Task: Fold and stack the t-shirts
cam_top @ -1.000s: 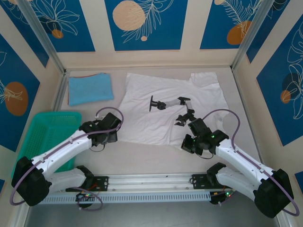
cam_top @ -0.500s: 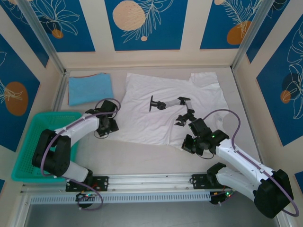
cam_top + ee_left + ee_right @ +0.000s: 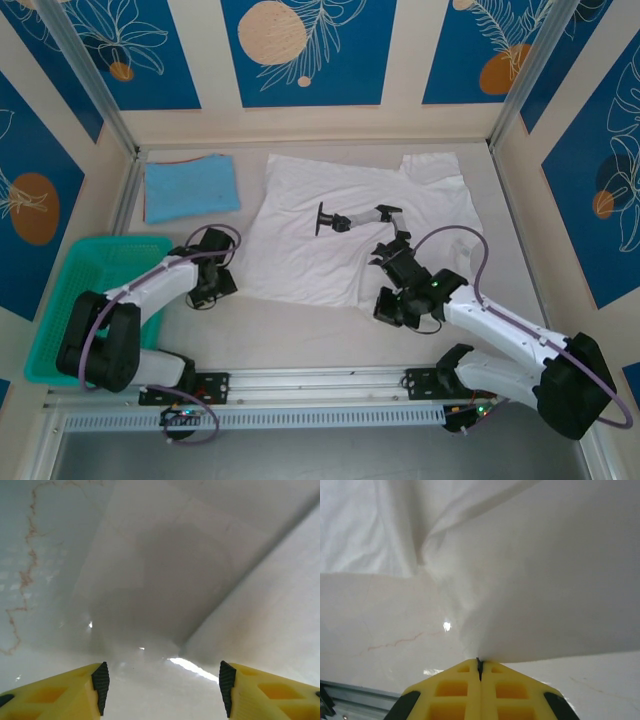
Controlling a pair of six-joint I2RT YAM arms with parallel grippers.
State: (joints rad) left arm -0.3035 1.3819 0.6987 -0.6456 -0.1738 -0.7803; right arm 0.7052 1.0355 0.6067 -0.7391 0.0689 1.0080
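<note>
while r hand [image 3: 480, 669] pinches its near sleeve & l hand [image 3: 163, 685] gapes empty, white t-shirt [image 3: 340, 230] runs left-to-right, collar right.

The pale desk [image 3: 300, 338] is being covered mid-way by a spread white t-shirt [image 3: 330, 245], with a folded light-blue t-shirt [image 3: 190, 187] and a teal basket [image 3: 110, 241] at its left.

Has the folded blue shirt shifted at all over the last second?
No. The blue shirt sits where it was, tucked into the far-left corner of the table, with the same gap to the far rim of the basket.
</note>
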